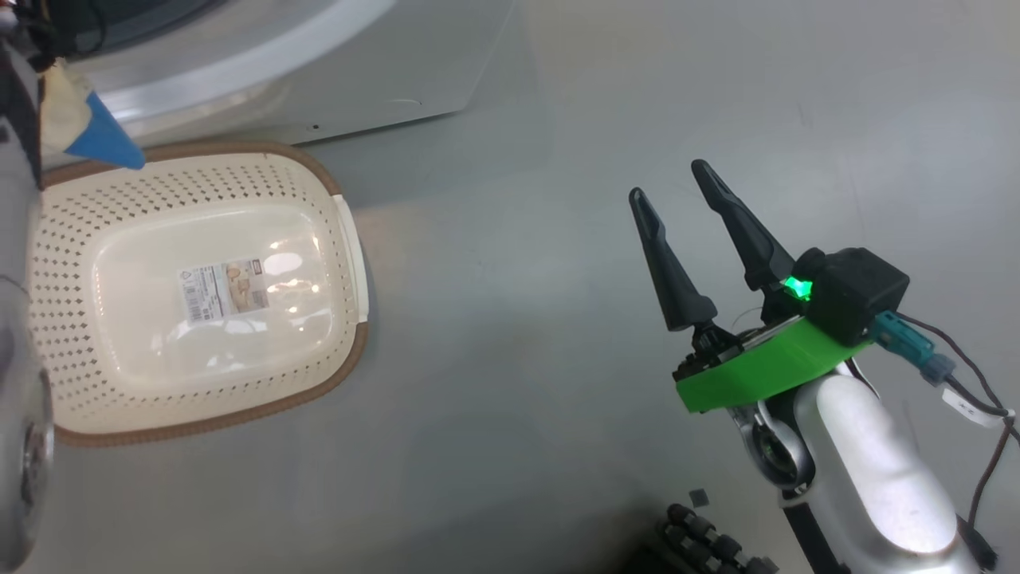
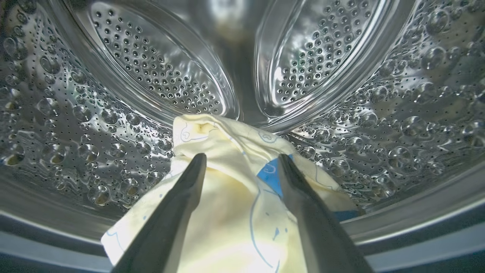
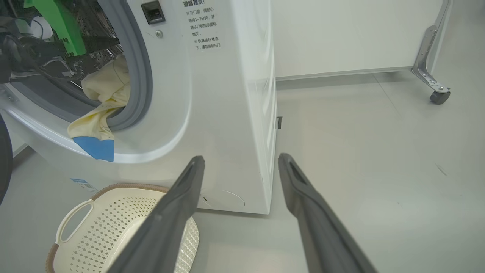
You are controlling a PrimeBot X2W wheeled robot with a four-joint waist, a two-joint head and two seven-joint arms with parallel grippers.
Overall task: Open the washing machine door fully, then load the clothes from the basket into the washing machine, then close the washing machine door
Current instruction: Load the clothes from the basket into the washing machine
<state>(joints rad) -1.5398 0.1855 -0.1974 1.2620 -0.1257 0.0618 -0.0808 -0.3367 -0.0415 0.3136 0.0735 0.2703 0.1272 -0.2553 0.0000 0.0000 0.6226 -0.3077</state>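
Note:
My left gripper [image 2: 242, 159] is inside the steel drum [image 2: 113, 113] of the washing machine [image 3: 227, 113]. Its fingers stand open, with a cream-yellow garment [image 2: 235, 212] with blue lines lying loose between and under them. Part of the clothes [image 3: 106, 87] hangs out over the grey gasket [image 3: 140, 76], and a blue patch [image 3: 94, 148] dangles over the front. In the head view that blue tip [image 1: 103, 143] hangs above the basket [image 1: 319, 199], which holds no clothes. My right gripper [image 1: 669, 182] is open over bare floor to the right, holding nothing. The washing machine door is open, its dark edge just in view at the left of the right wrist view.
The basket [image 3: 125, 185] sits on the grey floor right in front of the washer. A white panel on a metal leg with a caster wheel [image 3: 439, 96] stands behind and to the right. A dark ribbed part [image 1: 701, 534] shows at the bottom of the head view.

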